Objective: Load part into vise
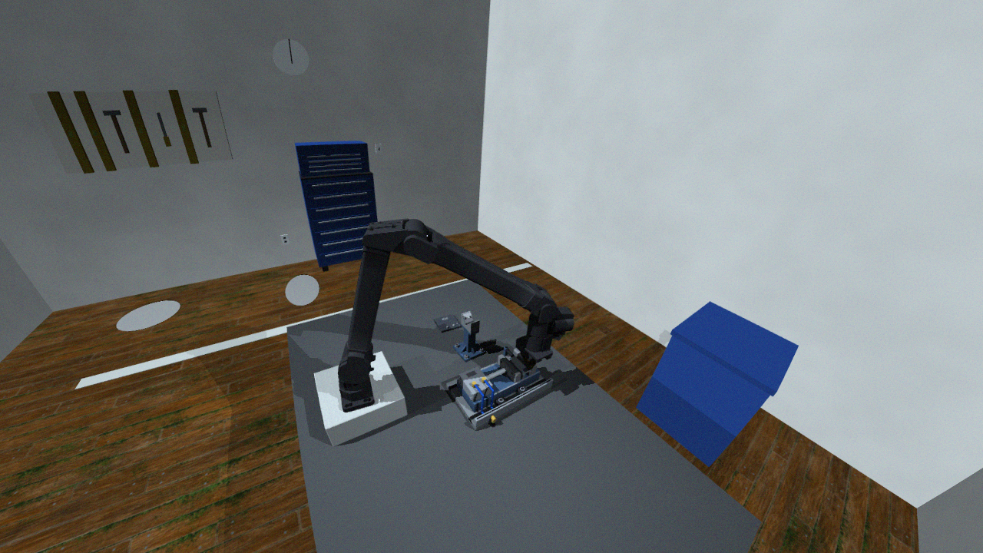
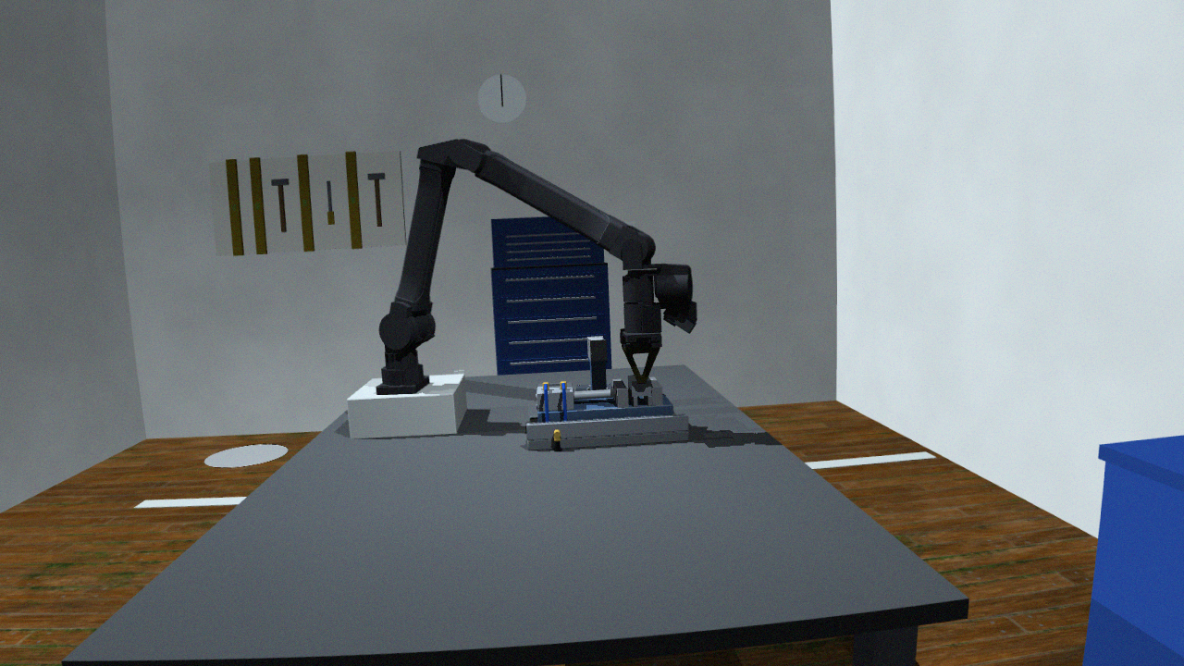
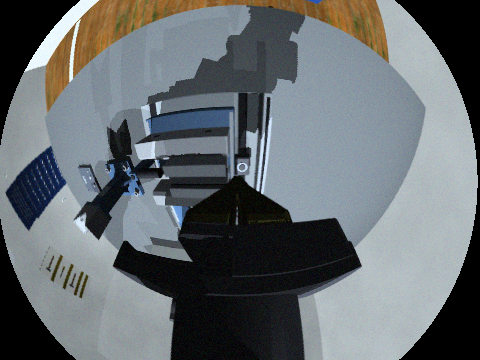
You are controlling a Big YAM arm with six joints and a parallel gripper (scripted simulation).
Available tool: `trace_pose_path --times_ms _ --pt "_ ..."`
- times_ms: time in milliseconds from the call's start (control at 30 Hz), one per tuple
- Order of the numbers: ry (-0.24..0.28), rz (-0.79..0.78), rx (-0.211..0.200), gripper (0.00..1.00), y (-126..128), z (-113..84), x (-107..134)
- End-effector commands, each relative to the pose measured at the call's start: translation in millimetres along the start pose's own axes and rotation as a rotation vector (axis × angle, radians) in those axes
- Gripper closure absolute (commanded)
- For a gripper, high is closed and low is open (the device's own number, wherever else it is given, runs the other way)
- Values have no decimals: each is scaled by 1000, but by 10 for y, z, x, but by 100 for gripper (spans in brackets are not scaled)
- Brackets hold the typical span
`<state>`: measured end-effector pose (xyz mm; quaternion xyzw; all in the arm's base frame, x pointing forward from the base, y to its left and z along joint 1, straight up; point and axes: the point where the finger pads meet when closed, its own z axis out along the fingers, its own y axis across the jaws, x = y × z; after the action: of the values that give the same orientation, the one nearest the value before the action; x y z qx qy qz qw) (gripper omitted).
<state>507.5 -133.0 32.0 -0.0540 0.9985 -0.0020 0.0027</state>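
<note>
Jaws pressed together, pinching nothing; they point down over the vise (image 1: 539,375) (image 2: 608,412) (image 3: 190,120), fingertips (image 1: 527,368) (image 2: 639,380) low, near the part. Part (image 2: 637,395) (image 3: 197,170) sits below the jaws, within the open vise, between its fixed jaw and its rod-side jaw; from the top view it is largely masked by the arm (image 1: 481,271) (image 2: 546,194). Slot appears to face up in the exterior view. Contact of fingertips with part: cannot tell. Whether the part's long side meets the fixed jaw, and whether its end meets the work stop, is too small to tell. Air cylinder (image 1: 474,390) (image 2: 550,399) lies on the arm-base side of the jaws, its rod (image 1: 496,372) (image 2: 592,393) reaching toward them. V-block (image 1: 468,316) (image 2: 596,348) (image 3: 93,218) is raised on its post, off to one side of the jaws, apart from them. Infeed plate (image 1: 446,322) (image 3: 90,178) lies farther out on that same side, the part not on it. Arm stands on a white block (image 1: 364,425) (image 2: 405,415), well apart from the jaws, on the counter (image 1: 515,481) (image 2: 497,538) (image 3: 345,115).
</note>
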Motion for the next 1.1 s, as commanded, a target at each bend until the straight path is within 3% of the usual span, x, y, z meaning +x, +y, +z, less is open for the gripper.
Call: trace_pose_path --times_ms 0,733,767,1067 --pt "6 -4 -4 100 83 101 -40" --pt "-2 -3 -1 100 124 59 -42" --pt "-21 -6 6 100 95 -22 -129" --pt "-15 -3 3 100 148 -19 -54"
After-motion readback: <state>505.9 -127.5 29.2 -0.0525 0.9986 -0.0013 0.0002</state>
